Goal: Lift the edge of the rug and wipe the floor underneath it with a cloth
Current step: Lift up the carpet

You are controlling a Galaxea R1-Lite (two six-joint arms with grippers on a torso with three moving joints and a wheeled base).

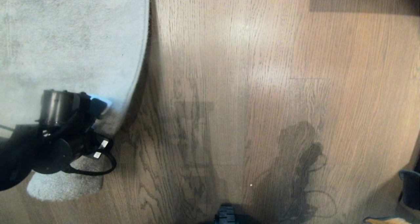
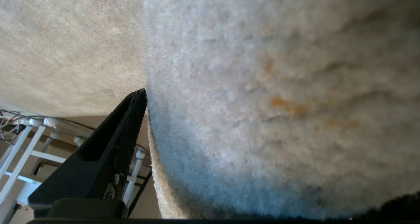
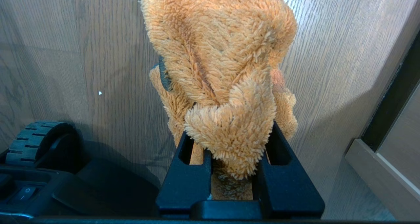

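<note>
Nowhere readable writing; left end effector point(image 1: 98, 107) spread at rug edge point(image 1: 139, 70), right end effector point(image 3: 229, 152) clenching cloth point(image 3: 223, 70).

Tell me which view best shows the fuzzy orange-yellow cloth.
The right wrist view: the fuzzy orange-yellow cloth fills it, clamped in the right gripper. The head view catches only an orange sliver at its bottom right corner; the left wrist view shows none.

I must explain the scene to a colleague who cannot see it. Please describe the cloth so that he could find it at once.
Start from the brown wood floor at the robot's right side, away from the grey rug. There the right tool is shut on the cloth, which hangs from it above the planks. It is the only orange, fuzzy thing there; everything around it is smooth wood or black plastic.
</note>
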